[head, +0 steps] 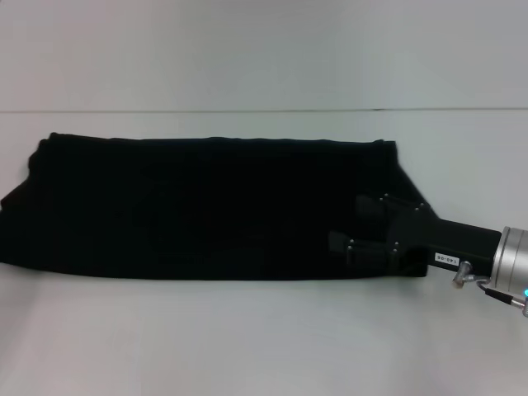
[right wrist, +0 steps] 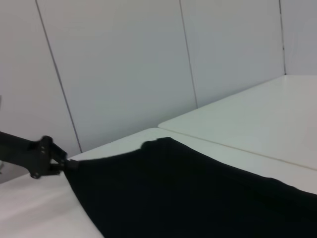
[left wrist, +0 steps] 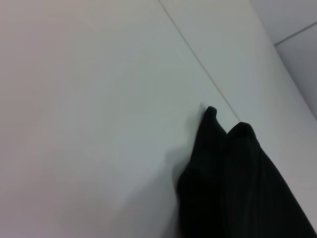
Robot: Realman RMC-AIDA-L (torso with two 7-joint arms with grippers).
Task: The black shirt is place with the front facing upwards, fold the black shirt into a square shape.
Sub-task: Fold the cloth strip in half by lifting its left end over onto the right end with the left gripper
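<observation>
Right gripper, nearest the head camera, rests over the right end of the black shirt, fingers spread, nothing grasped. Shirt lies as a long band on the white table, probably awaiting crosswise folds. Left gripper is pinching the shirt's far corner.

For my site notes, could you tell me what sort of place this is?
Probably a lab or test room: a bare white table, plain panelled walls, and nothing on the table except the black shirt with the right gripper over it.
</observation>
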